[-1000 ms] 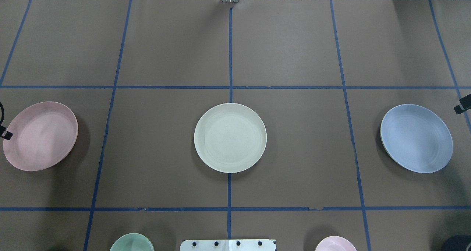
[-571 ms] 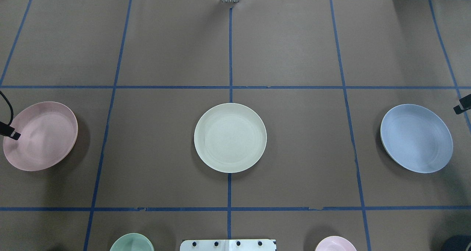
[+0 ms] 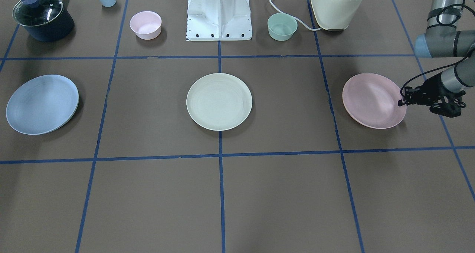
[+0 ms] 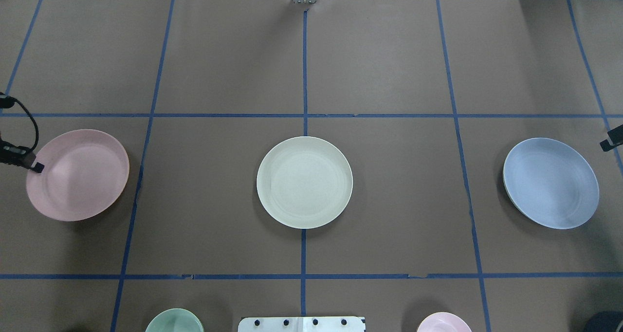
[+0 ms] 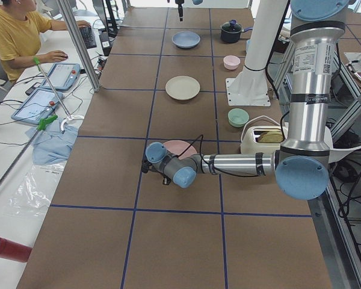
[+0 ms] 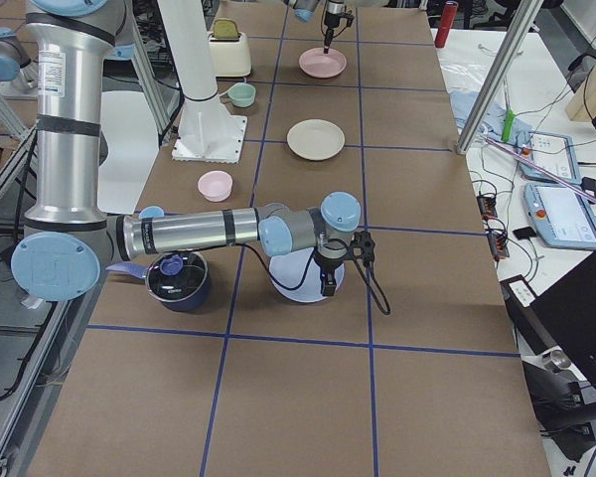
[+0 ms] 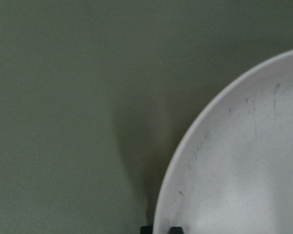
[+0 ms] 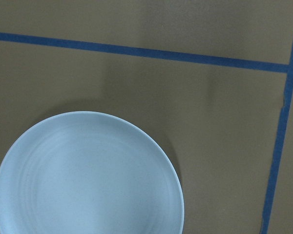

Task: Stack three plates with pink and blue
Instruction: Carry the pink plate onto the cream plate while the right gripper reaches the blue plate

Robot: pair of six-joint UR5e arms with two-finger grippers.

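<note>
Toaster (image 3: 336, 6) and pot (image 3: 42, 17) stand behind. Left hand (image 4: 37, 167) pinches pink plate (image 4: 78, 176) at rim. Right hand (image 6: 328, 283): cannot tell its grip.

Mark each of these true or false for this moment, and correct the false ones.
1. The pink plate, cream plate and blue plate lie apart, none stacked. True.
2. The blue plate is the middle one of the row. False: the cream plate is in the middle, with the pink and blue plates at the ends.
3. The right gripper grips the blue plate's rim. False: in the overhead view it is clear of the plate's outer edge, and its wrist view shows no fingers on the plate.
4. The left gripper has its fingers at the pink plate's outer rim. True.
5. The mint bowl stands on the cream plate. False: it stands on the table beside the toaster.
</note>
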